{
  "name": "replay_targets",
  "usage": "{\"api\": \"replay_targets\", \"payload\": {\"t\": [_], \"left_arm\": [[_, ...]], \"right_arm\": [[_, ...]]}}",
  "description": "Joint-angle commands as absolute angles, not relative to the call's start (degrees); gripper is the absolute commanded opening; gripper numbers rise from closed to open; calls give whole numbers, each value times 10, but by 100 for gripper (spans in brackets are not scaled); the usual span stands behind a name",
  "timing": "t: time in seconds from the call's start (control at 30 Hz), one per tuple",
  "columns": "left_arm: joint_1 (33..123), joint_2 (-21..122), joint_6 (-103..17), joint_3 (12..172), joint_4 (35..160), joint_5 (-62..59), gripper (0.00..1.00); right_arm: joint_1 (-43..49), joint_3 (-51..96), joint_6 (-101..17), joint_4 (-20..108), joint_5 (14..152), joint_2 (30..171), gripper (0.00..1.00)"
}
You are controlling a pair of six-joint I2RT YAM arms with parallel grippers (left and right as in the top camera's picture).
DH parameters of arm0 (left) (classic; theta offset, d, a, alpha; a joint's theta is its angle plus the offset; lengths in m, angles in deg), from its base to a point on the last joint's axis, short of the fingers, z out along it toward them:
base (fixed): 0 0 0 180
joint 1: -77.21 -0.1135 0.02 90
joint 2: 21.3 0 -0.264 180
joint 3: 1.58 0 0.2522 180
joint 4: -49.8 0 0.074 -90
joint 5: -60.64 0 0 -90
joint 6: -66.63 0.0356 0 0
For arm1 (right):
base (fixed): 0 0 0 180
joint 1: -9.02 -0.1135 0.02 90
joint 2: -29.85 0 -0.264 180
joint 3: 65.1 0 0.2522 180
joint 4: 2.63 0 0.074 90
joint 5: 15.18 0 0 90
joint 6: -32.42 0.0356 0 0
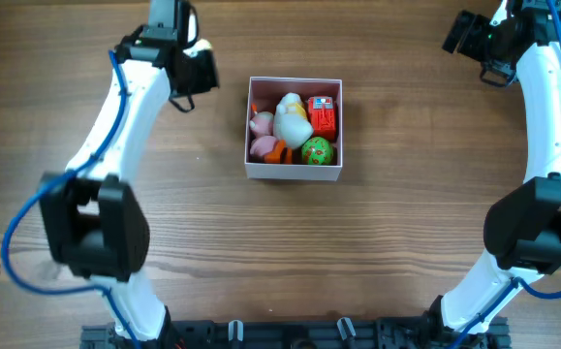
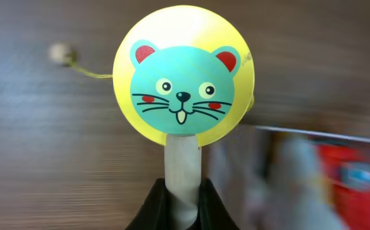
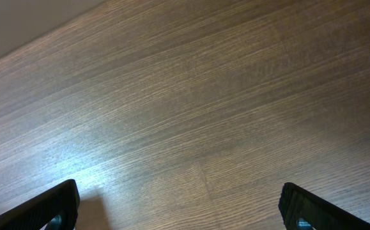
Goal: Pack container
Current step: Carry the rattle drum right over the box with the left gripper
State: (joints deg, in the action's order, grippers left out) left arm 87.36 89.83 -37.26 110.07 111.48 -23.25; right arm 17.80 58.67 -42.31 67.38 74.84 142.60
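Your left pincer (image 2: 183, 203): clenched on wooden handle (image 2: 183, 160) of yellow cat-face drum toy (image 2: 183, 76), container (image 1: 294, 174) near it; your right pincer (image 3: 185, 207): released, table (image 3: 204, 96) beneath

table (image 3: 191, 115): brown wood, smooth, soft shine | cat toy (image 2: 183, 76): glossy painted face, pale bare-wood stick (image 2: 183, 163) | container (image 1: 294, 174): white walls, maybe card, matt | robot arms (image 1: 135, 107): shiny white plastic

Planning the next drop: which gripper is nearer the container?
Left. The left gripper is close beside the container, on its left; the right gripper is far off to its right.
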Motion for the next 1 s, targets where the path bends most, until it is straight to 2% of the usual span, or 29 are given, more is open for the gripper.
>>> {"api": "replay_targets", "payload": {"t": [0.0, 0.13, 0.3, 0.43, 0.57, 0.83, 0.97], "left_arm": [[929, 868, -373, 1109, 1121, -193, 7], [980, 867, -371, 1109, 1121, -194, 7], [1034, 877, -371, 1108, 1119, -258, 6], [1053, 891, -371, 1108, 1117, -275, 7], [1060, 915, -372, 1108, 1104, -275, 20], [1060, 942, -374, 1108, 1111, -275, 22], [1060, 942, -374, 1108, 1106, -275, 33]], "right_arm": [[177, 585, -424, 673, 756, 1421, 100], [177, 585, -424, 672, 756, 1421, 100], [177, 585, -424, 672, 756, 1421, 100], [177, 585, -424, 672, 756, 1421, 100], [177, 585, -424, 672, 756, 1421, 100], [177, 585, -424, 672, 756, 1421, 100], [177, 585, -424, 673, 756, 1421, 100]]}}
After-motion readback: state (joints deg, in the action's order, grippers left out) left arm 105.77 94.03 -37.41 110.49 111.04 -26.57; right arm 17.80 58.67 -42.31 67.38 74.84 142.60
